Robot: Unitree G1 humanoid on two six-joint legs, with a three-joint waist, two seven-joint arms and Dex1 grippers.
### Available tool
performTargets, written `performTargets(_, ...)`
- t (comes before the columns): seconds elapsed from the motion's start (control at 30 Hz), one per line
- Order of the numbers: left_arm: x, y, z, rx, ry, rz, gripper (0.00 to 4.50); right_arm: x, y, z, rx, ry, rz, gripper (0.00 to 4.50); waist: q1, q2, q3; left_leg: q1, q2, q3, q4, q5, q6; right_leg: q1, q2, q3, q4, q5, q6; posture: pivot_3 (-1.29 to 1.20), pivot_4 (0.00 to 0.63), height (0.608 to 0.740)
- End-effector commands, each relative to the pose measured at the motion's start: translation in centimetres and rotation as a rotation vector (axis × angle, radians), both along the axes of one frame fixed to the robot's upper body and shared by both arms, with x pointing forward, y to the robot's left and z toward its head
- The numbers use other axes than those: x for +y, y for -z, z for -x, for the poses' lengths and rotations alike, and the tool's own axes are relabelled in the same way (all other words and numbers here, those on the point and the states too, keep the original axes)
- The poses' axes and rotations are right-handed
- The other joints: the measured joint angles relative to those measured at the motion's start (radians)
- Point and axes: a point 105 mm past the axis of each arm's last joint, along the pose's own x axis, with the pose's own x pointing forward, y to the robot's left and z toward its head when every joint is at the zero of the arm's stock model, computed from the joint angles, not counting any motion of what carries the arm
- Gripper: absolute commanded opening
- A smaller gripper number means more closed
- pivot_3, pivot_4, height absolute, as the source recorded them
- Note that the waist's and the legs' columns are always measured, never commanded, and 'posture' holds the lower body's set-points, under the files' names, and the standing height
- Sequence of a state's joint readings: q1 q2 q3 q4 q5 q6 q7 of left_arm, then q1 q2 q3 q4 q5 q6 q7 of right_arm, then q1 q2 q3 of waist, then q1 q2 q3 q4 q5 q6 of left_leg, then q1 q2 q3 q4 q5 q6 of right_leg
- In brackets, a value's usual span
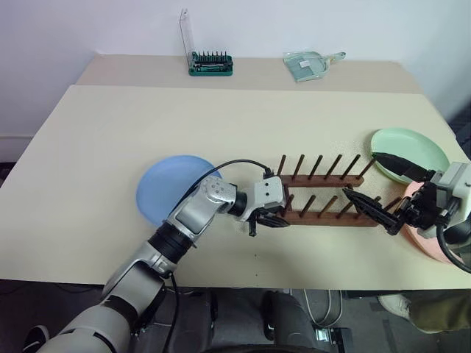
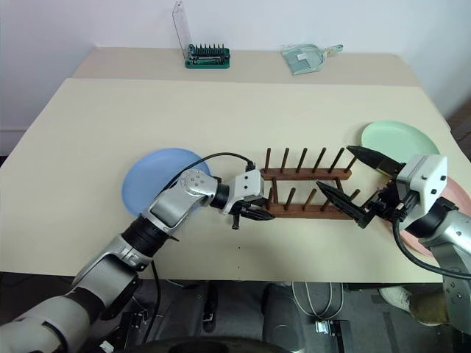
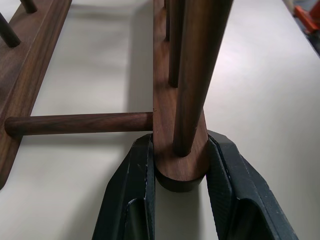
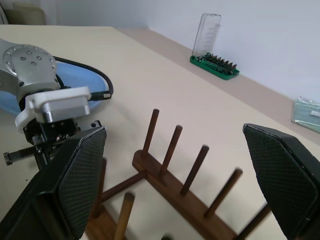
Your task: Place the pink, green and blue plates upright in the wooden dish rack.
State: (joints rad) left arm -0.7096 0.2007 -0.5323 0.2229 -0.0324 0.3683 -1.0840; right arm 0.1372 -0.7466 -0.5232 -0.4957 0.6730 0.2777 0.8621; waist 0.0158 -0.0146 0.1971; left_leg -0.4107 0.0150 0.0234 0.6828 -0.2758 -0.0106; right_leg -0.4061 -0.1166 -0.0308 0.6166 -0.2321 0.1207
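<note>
Wooden dish rack [image 1: 321, 193] lying mid-bench [image 1: 96, 147], empty of plates. Left claw [image 1: 269, 219] pinching the rounded end of the rack's near rail, one black finger [image 3: 131, 200] pressed on each side, forearm reaching in low from the left. Right claw [image 2: 356, 186] spread wide over the rack's other end, touching nothing, pointed level toward the left. Blue plate [image 1: 171, 185] flat behind the left arm; green plate [image 1: 412, 149] and pink plate [image 1: 434, 241] flat beside the right claw.
</note>
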Motion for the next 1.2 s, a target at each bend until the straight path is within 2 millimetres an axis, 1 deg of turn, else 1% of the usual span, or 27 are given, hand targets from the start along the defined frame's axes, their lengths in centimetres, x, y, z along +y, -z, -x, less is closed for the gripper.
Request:
performTargets(0.03,-0.5,-0.7,-0.2,-0.018,-0.001,0.025,0.77,-0.2,-1.1,0.3,-0.045,0.001,0.010,4.50,0.000,0.000,0.000,0.000,0.000,0.000,0.000,0.000,0.000,0.000,0.000,0.000,0.000,0.000,0.000,0.00,0.150,0.740)
performTargets(0.1,-0.4,-0.8,-0.4,-0.024,-0.007,0.025,0.77,-0.2,-1.1,0.3,-0.044,0.003,0.011,4.50,0.000,0.000,0.000,0.000,0.000,0.000,0.000,0.000,0.000,0.000,0.000,0.000,0.000,0.000,0.000,0.00,0.150,0.740)
performTargets(0.17,-0.2,-0.7,-0.2,-0.006,0.006,0.018,0.77,-0.3,-1.0,0.3,-0.043,0.005,0.012,4.50,-0.001,0.000,0.000,0.000,0.000,0.000,0.000,0.000,0.000,0.000,0.000,0.000,0.000,0.000,0.000,0.00,0.150,0.740)
performTargets(0.23,-0.2,-0.8,-0.3,0.021,-0.012,0.022,1.83,-0.3,-0.9,0.3,-0.041,0.006,0.012,4.50,-0.001,0.000,0.000,0.000,0.000,0.000,0.000,0.000,0.000,0.000,0.000,0.000,0.000,0.000,0.000,0.00,0.150,0.740)
performTargets(0.33,0.0,-0.8,-0.5,0.013,-0.019,0.011,3.21,-0.3,-0.8,0.3,-0.039,0.005,0.011,4.50,0.000,0.000,0.000,0.000,0.000,0.000,0.000,0.000,0.000,0.000,0.000,0.000,0.000,0.000,0.000,0.00,0.150,0.740)
performTargets(0.37,0.1,-0.8,-0.5,0.018,-0.022,0.007,3.77,-0.3,-0.8,0.3,-0.038,0.005,0.011,4.50,0.000,0.000,0.000,0.000,0.000,0.000,0.000,0.000,0.000,0.000,0.000,0.000,0.000,0.000,0.000,0.00,0.150,0.740)
performTargets(0.4,0.3,-1.3,-0.7,0.010,-0.029,0.017,4.27,-0.3,-0.8,0.3,-0.037,0.003,0.010,4.50,0.000,0.000,0.000,0.000,0.000,0.000,0.000,0.000,0.000,0.000,0.000,0.000,0.000,0.000,0.000,0.00,0.150,0.740)
performTargets(0.43,0.5,-1.7,-0.8,0.001,-0.035,0.026,4.45,-0.3,-0.7,0.3,-0.035,0.001,0.009,4.50,-0.001,0.000,0.000,0.000,0.000,0.000,0.000,0.000,0.000,0.000,0.000,0.000,0.000,0.000,0.000,0.00,0.150,0.740)
performTargets(0.5,1.2,-3.2,-1.0,0.011,-0.048,0.056,4.45,-0.4,-0.7,0.3,-0.027,-0.005,-0.003,4.50,-0.002,0.000,0.000,0.000,0.000,0.000,0.000,0.000,0.000,0.000,0.000,0.000,0.000,0.000,0.000,0.00,0.150,0.740)
performTargets(0.63,2.9,-6.3,-0.5,0.061,-0.050,0.109,4.45,-0.3,-0.9,0.5,-0.021,-0.023,-0.046,4.50,-0.003,0.000,0.000,0.000,0.000,0.000,0.000,0.000,0.000,-0.001,0.000,0.000,0.001,0.000,0.000,0.00,0.150,0.740)
performTargets(0.77,4.9,-9.5,-1.5,0.053,-0.120,0.187,4.45,0.1,-1.3,0.5,-0.004,-0.064,-0.125,4.50,-0.001,0.000,0.000,0.000,0.000,0.000,0.000,0.000,0.000,0.000,0.000,0.000,0.001,0.000,0.000,0.00,0.150,0.740)
performTargets(0.83,5.6,-10.8,-1.3,0.131,-0.119,0.251,4.45,0.2,-1.5,0.6,0.007,-0.085,-0.153,4.50,-0.002,0.000,0.000,0.000,0.000,0.000,0.000,0.000,0.000,0.000,0.000,0.000,0.001,0.000,0.001,0.00,0.150,0.740)
performTargets(0.87,5.7,-11.5,-1.0,0.160,-0.106,0.290,4.23,0.2,-1.7,0.7,0.011,-0.091,-0.165,4.24,-0.002,0.000,0.000,0.000,0.000,0.000,0.000,0.000,0.000,0.000,0.000,0.000,0.001,0.000,0.001,0.00,0.150,0.740)
performTargets(0.93,5.8,-13.1,0.2,0.276,-0.039,0.382,3.61,0.3,-1.6,1.3,0.057,-0.135,-0.191,3.61,-0.001,0.000,0.000,0.000,0.000,0.000,0.000,0.000,0.000,0.000,0.000,0.000,0.001,0.001,0.001,0.00,0.150,0.740)
performTargets(1.0,5.5,-14.1,1.7,0.342,0.046,0.421,2.57,0.1,-0.9,1.8,0.108,-0.156,-0.167,2.59,0.000,0.000,0.000,0.000,0.000,0.000,0.000,0.000,0.000,0.000,0.000,0.000,0.001,0.002,0.004,0.00,0.150,0.740)
performTargets(1.03,5.1,-13.8,2.6,0.355,0.090,0.406,2.06,0.0,-0.4,2.2,0.137,-0.162,-0.140,2.06,0.000,0.000,0.000,0.000,0.000,0.000,0.000,0.000,0.000,0.000,0.000,0.000,0.001,0.002,0.004,0.00,0.150,0.740)
performTargets(1.07,4.6,-13.2,3.5,0.381,0.124,0.374,1.54,-0.1,0.2,2.5,0.168,-0.163,-0.107,1.55,0.001,0.000,0.000,0.000,0.000,0.000,0.000,0.000,0.000,0.000,0.000,0.000,0.000,0.002,0.004,0.00,0.150,0.740)
performTargets(1.13,3.9,-11.8,4.4,0.385,0.150,0.307,0.46,-0.3,1.3,3.1,0.225,-0.167,-0.050,0.49,-0.001,0.000,0.000,0.000,0.000,0.000,0.000,0.000,0.000,0.001,0.000,0.000,0.000,0.002,0.004,0.00,0.150,0.740)
performTargets(1.17,3.8,-11.4,4.5,0.371,0.152,0.289,0.05,-0.3,1.7,3.2,0.239,-0.166,-0.030,0.05,-0.002,0.000,0.000,0.000,0.000,0.000,0.000,0.000,0.000,0.001,0.000,0.000,0.000,0.001,0.004,0.00,0.150,0.740)
performTargets(1.2,3.4,-10.7,4.8,0.372,0.165,0.263,0.05,-0.6,2.6,3.4,0.274,-0.154,0.013,0.05,-0.003,0.000,0.000,0.001,0.000,0.000,0.000,0.000,0.000,0.001,0.000,0.000,0.000,0.001,0.003,0.00,0.150,0.740)
